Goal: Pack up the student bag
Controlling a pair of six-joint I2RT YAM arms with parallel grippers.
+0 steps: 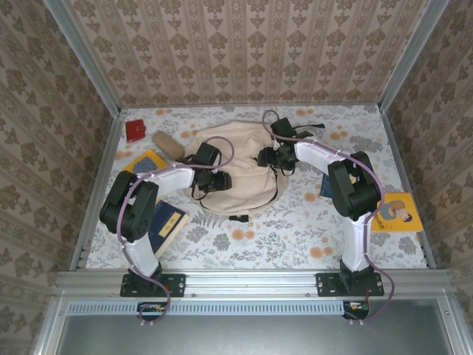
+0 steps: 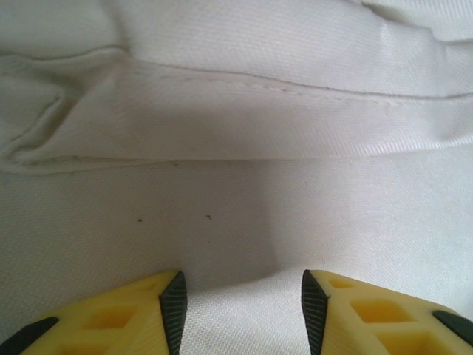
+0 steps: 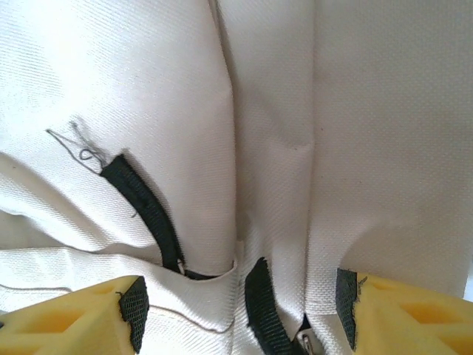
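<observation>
The student bag (image 1: pixel 240 151), a large beige fabric backpack with black straps, lies in the middle of the table. My left gripper (image 1: pixel 215 182) is moving over its near-left side. In the left wrist view it is open (image 2: pixel 244 314), its yellow fingers (image 2: pixel 118 318) apart over flat beige cloth below a stitched seam fold (image 2: pixel 244 111). My right gripper (image 1: pixel 269 157) is on the bag's right side. It is open (image 3: pixel 240 307), straddling cloth folds and a short black strap (image 3: pixel 260 303); a longer black strap (image 3: pixel 148 211) runs up to the left.
Left of the bag lie a red pouch (image 1: pixel 135 130), a tan case (image 1: pixel 168 145) and a yellow-and-blue book (image 1: pixel 145 161). A dark blue book (image 1: pixel 167 222) lies by the left arm. A yellow book (image 1: pixel 397 212) lies at the right edge. Patterned walls enclose the table.
</observation>
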